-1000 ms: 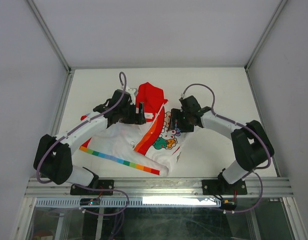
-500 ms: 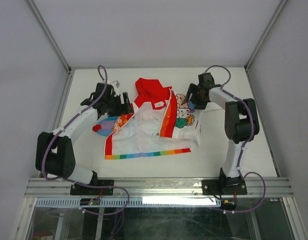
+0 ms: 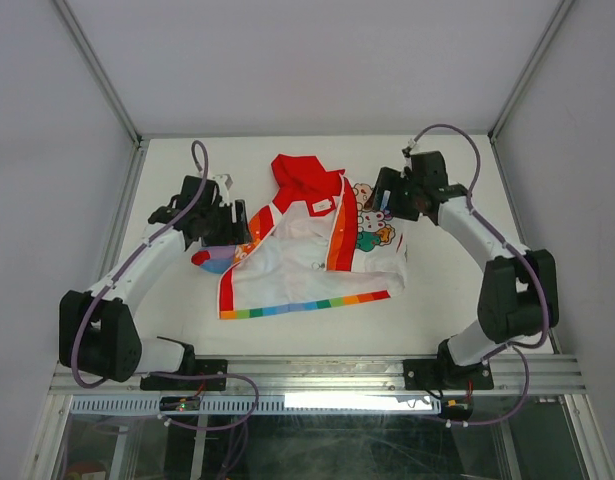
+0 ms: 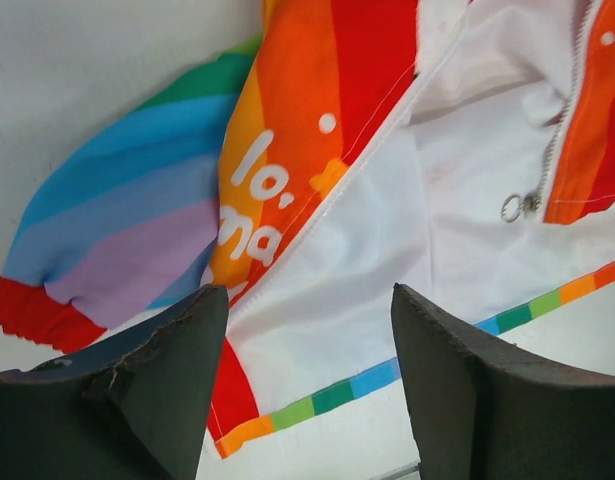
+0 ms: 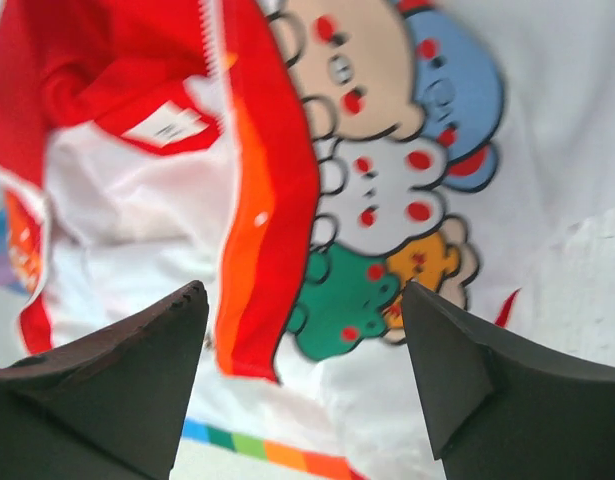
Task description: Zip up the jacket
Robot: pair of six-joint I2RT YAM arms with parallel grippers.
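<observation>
White and rainbow-trimmed, the jacket (image 3: pixel 307 265) is spread unzipped in the middle of the counter (image 3: pixel 457 310), its red hood (image 3: pixel 302 178) turned toward the far edge and its striped hem (image 3: pixel 307 305) toward the near edge, so that both front edges are exposed for joining. The left claw (image 4: pixel 307 300) is held wide open and empty over the flap (image 4: pixel 287 150) nearer the left edge, and the right claw (image 5: pixel 302 295) likewise over the printed panel (image 5: pixel 387 200), presumably so each side can be gripped; the zipper pull (image 4: pixel 517 207) is seen lying unengaged
</observation>
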